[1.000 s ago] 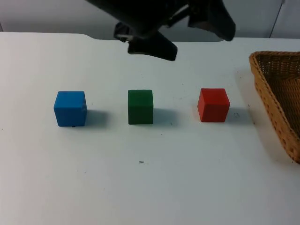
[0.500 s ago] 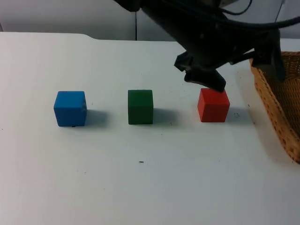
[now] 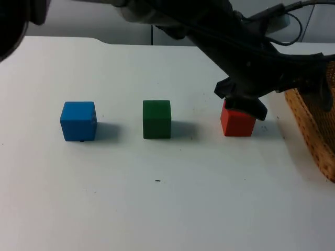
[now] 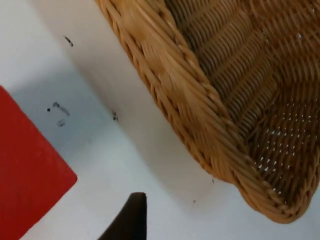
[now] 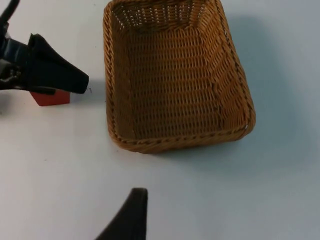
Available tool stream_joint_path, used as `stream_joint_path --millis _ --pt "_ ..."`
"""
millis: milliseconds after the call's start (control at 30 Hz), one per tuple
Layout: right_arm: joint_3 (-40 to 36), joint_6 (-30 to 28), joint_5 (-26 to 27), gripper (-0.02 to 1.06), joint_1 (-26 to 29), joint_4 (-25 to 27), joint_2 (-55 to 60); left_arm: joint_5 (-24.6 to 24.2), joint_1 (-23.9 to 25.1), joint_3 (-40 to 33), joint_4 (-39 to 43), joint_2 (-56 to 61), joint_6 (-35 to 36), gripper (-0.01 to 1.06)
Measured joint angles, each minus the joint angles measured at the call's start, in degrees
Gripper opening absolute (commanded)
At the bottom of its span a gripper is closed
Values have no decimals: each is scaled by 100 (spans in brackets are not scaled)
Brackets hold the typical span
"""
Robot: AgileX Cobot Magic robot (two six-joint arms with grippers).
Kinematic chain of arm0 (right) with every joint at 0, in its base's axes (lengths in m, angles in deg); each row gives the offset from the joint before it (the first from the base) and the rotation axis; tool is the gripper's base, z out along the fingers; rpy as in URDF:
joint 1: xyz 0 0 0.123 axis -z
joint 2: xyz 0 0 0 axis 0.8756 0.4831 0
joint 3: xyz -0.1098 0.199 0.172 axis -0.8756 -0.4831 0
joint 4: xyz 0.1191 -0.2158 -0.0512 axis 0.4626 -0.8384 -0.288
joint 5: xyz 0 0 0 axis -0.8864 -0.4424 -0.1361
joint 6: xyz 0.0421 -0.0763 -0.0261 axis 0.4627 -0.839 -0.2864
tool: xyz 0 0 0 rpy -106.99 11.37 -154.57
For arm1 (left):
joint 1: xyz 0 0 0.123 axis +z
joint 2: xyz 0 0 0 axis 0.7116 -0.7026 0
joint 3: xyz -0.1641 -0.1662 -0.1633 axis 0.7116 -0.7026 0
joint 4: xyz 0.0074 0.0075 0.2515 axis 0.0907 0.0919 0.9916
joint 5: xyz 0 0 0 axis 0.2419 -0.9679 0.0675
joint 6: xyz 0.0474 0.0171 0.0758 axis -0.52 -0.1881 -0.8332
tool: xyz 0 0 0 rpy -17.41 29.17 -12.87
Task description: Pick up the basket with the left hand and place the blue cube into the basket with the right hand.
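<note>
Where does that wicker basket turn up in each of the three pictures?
Top view: the basket lies at the right edge, cut off, just right of the red cube.
Left wrist view: its rim runs close by, beside the red cube.
Right wrist view: the whole basket is seen, empty.
Shared landmark: the red cube.

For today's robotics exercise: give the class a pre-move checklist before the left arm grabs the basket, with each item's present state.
1. Basket empty: ok.
2. Basket resting on the table, not lifted: ok.
3. Left gripper at the basket rim: not ok, it hangs over the red cube.
4. Left fingers open: cannot tell.
5. Blue cube free on the table: ok.
6. Right gripper waiting clear of the basket: ok.
</note>
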Motion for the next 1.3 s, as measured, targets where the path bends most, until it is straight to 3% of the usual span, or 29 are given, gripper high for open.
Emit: stream_joint_path --millis 333,1167,1300 --pt "0 0 -80 103 0 0 0 -55 -318 894 728 -572 908 104" --pt "0 0 -80 103 0 0 0 641 -694 1244 954 -987 1904 104" --pt "0 9 -80 103 0 0 0 695 -694 1244 954 -1006 1971 89"
